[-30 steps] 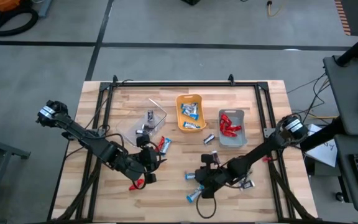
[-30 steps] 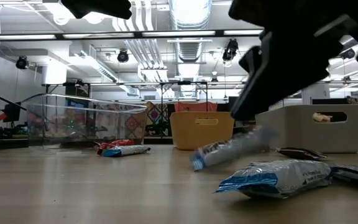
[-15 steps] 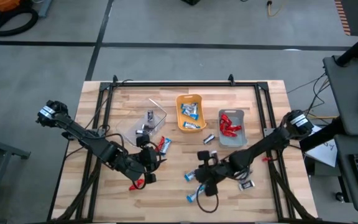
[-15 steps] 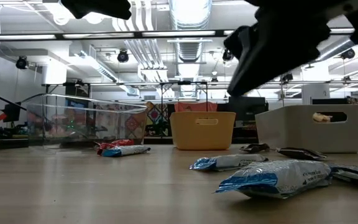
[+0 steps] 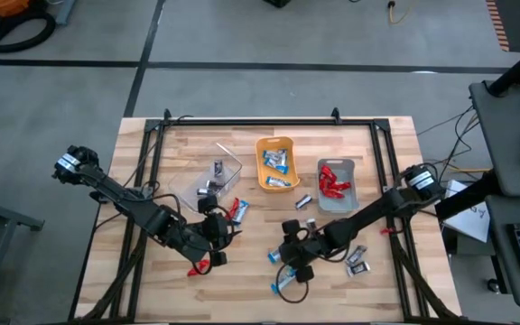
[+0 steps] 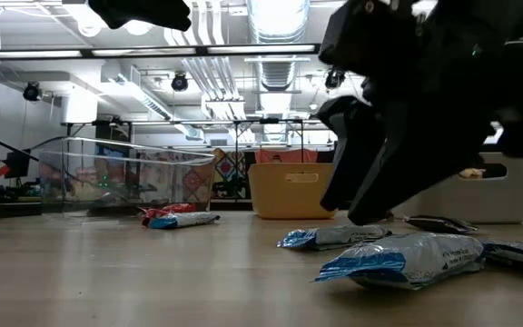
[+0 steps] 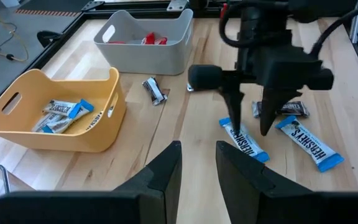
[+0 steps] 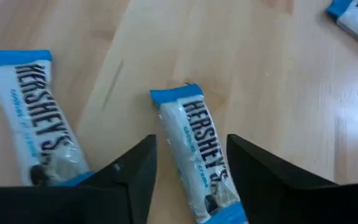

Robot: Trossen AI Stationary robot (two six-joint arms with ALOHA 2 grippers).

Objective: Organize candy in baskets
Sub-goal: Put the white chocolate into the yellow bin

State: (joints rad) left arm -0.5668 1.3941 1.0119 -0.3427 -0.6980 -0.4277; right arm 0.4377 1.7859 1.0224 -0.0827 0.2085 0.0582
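High view: right gripper [image 5: 286, 263], fingers spread, straddles a blue candy bar [image 8: 199, 152] mid-bench, having come back down since earlier; left gripper [image 5: 217, 242] waits, fingers narrowly parted and empty.

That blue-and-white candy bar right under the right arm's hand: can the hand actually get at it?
Probably yes. The right hand hangs just above the blue-and-white candy bar with its fingers open either side of it, and nothing lies between them. A second bar lies alongside, apart from it.
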